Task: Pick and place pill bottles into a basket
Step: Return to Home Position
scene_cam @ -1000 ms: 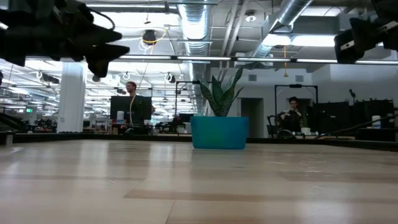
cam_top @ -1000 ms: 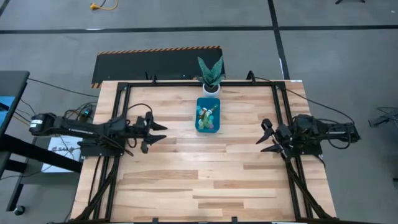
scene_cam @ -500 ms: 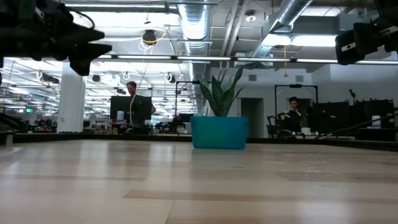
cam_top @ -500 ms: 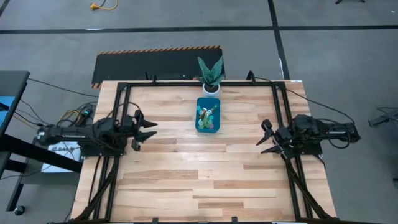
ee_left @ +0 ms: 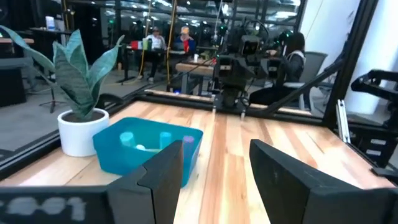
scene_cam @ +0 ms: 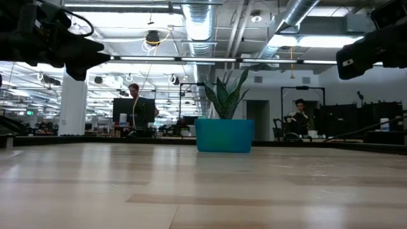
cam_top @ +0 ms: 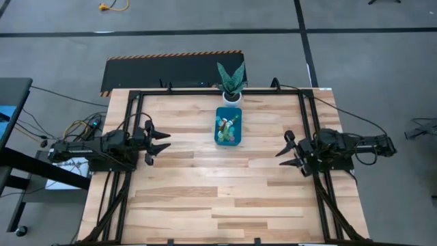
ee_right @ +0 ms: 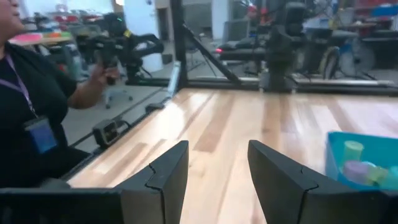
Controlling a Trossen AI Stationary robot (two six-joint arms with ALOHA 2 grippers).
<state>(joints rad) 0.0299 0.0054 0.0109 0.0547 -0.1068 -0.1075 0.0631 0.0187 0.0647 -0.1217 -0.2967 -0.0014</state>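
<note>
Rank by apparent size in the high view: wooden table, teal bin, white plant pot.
1. Light wooden slatted table
2. Teal-blue rectangular plastic bin
3. Small white round pot, partly hidden under its green leaves

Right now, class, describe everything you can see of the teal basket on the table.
The basket is a teal-blue, plastic-looking rectangular bin with rounded corners and an open top. It sits upright on the wooden table, near its far middle. Small coloured pill bottles lie inside. A white plant pot stands just behind it.
</note>
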